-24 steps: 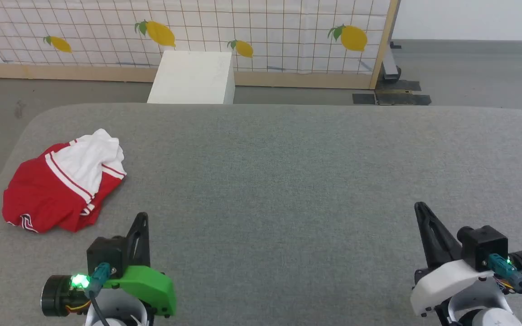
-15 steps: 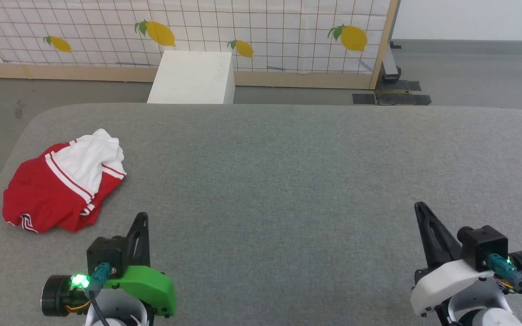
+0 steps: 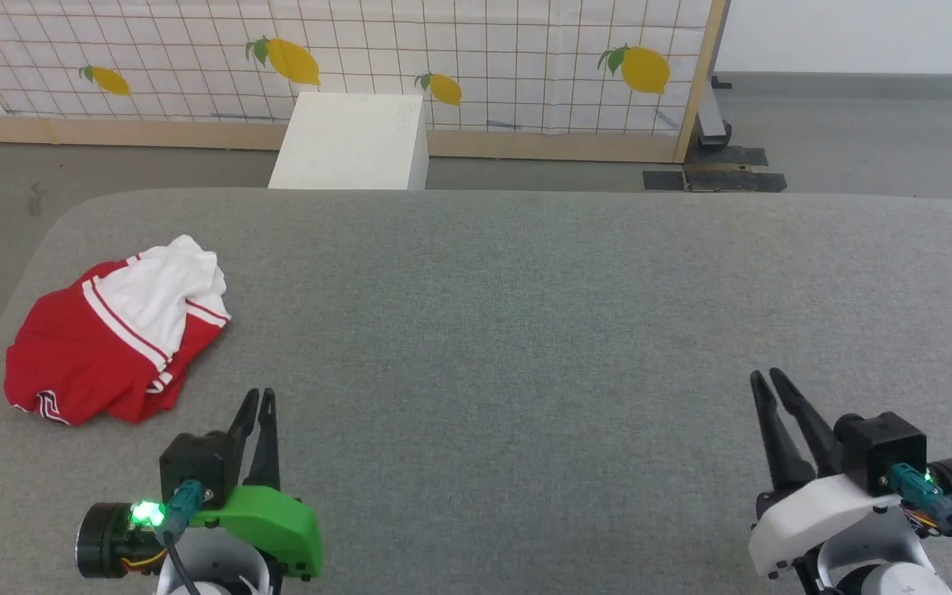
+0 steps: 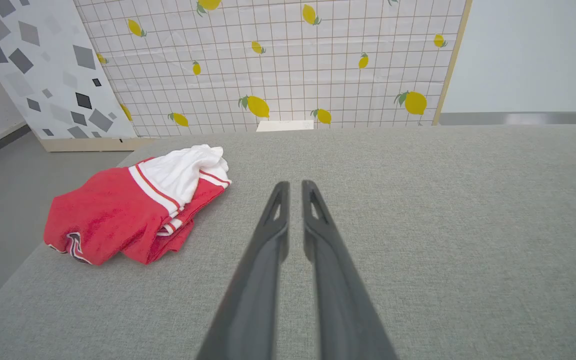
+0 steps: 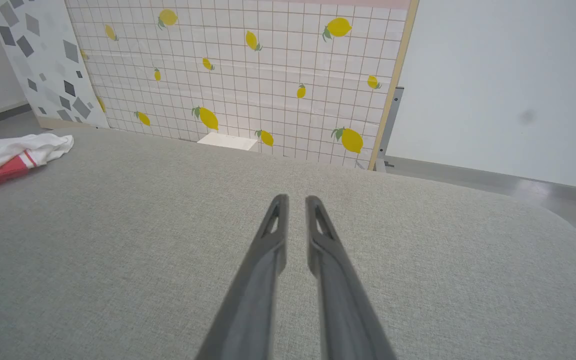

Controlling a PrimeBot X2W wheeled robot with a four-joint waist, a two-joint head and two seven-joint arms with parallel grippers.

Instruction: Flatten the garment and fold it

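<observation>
The garment point(image 3: 112, 339) lies crumpled in a heap at the far left of the grey padded table point(image 3: 509, 314), red with a white panel and red-white stripe trim on top. It also shows in the left wrist view point(image 4: 128, 215) and at the left edge of the right wrist view point(image 5: 8, 155). My left gripper point(image 3: 259, 395) hovers near the front left, just right of the heap and apart from it, its fingers point(image 4: 293, 184) parted by a narrow gap with nothing between. My right gripper point(image 3: 765, 376) is at the front right, far from the cloth, also narrowly open point(image 5: 294, 198) and empty.
A white box point(image 3: 352, 140) stands on the floor behind the table's far edge. Behind it runs a lemon-print grid screen point(image 3: 484, 58) with a wooden frame. The table's left edge lies close beside the heap.
Both grippers' fingers have parted slightly from being pressed together. The garment and arms have stayed in place.
</observation>
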